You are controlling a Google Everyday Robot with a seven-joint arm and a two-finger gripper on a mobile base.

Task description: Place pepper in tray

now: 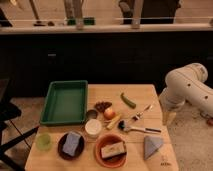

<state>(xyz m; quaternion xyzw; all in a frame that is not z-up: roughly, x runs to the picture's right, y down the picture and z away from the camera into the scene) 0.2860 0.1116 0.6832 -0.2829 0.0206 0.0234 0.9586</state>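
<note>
The pepper (128, 100) is lying near the bench's far edge, its long axis running diagonally (far-left to near-right). The gripper (169, 118) is being held beside the right edge, with the pepper to its left; its opening cannot be told. The tray (47, 100) is occupying the far-left corner.

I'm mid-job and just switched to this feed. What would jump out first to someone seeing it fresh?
The big green tray sits empty on the left of the table. The bulky white arm is folded off the table's right edge, and whether its pincer is open or closed can't be told. Between them the small dark-green pepper lies on bare wood, apart from the bowls and food nearer the camera.
</note>
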